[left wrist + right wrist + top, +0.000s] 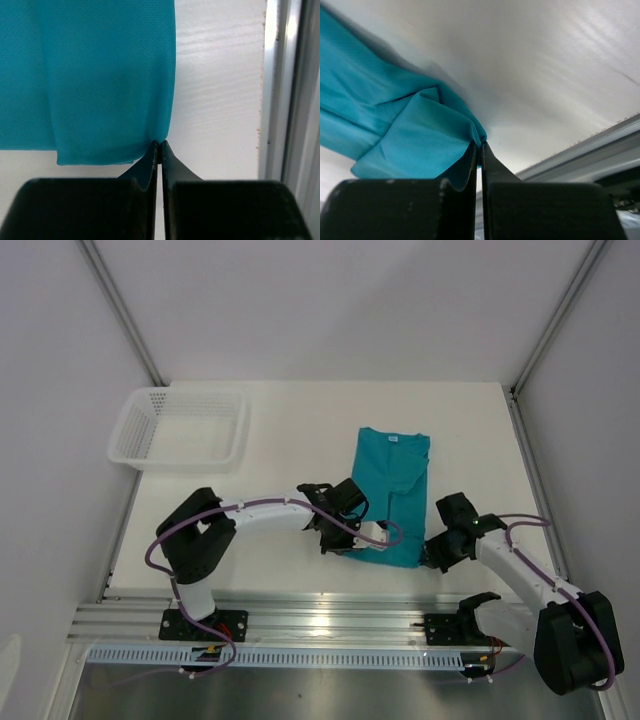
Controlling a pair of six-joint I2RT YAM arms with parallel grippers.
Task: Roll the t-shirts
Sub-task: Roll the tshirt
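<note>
The teal t-shirt lies folded into a long strip on the white table, its neck label at the far end. My left gripper is at the strip's near left corner. In the left wrist view it is shut on the corner of the t-shirt's near edge. My right gripper is at the near right corner. The right wrist view shows it shut on a bunched fold of the cloth, lifted slightly off the table.
A white mesh basket stands at the table's back left. An aluminium rail runs along the near edge, just on the near side of both grippers. White walls enclose the table on three sides.
</note>
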